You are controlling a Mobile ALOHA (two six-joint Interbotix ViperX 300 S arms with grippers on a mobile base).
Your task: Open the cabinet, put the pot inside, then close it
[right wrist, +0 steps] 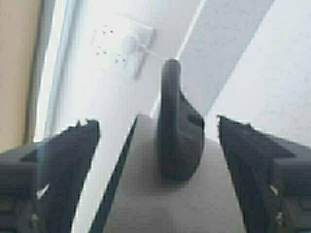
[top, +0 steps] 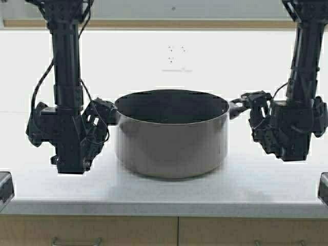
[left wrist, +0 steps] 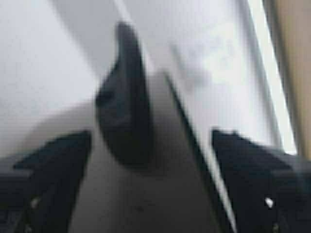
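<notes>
On the counter (top: 266, 189), the pot (top: 171, 136) sits between both grippers.
Left gripper (left wrist: 150, 145) and right gripper (right wrist: 158, 145), fingers spread, straddle its handles; next, pinch both and lift evenly.

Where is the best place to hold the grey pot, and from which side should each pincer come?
Likely by the two dark loop handles: left pincer from the pot's left, right pincer from its right. The wall is wide and smooth; in both wrist views a handle sits between open fingers.

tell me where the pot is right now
In the high view the pot stands mid-frame on the white countertop, between the left gripper and right gripper, each open around a handle.
</notes>
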